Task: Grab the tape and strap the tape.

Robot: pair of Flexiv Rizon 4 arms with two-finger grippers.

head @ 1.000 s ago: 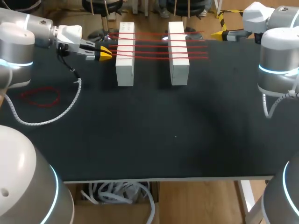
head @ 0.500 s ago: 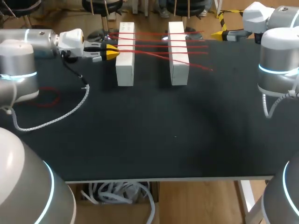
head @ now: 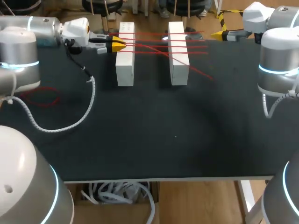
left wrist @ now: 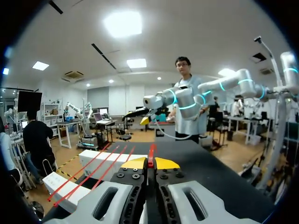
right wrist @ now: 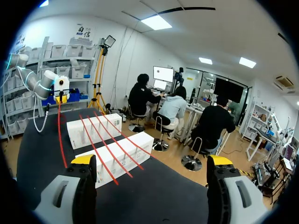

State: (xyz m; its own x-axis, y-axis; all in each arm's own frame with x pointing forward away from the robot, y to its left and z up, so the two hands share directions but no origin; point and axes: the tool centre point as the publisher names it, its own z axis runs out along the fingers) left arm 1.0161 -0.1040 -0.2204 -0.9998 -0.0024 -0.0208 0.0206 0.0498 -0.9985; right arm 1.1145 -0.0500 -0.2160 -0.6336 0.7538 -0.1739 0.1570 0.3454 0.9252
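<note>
Tape [head: 201,73] was my concern: one red strand, its end pinched in the left gripper [head: 117,45], whose yellow tips were clenched on it just beside the left block [head: 125,65], toward that block's middle and on its outer side. From there the strand slanted over the left block and over the right block [head: 179,65] next to it. Its free tail stuck out in the air beyond. Several other strands [head: 152,34] ran straight and parallel across both blocks. A loose red loop [head: 39,97] lay well apart from the left block, out toward my left arm. The right gripper [head: 218,34] hung far past both blocks with its fingers spread wide, holding nothing.

I judged the step in hand to be laying this strand square with the others. To do it well, I would keep the pinch firm and draw outward from the left block until the slack was gone. I would keep the strand low enough to seat on the block tops. The loose tail looked likely to slide off, so the idle right gripper should catch it.
</note>
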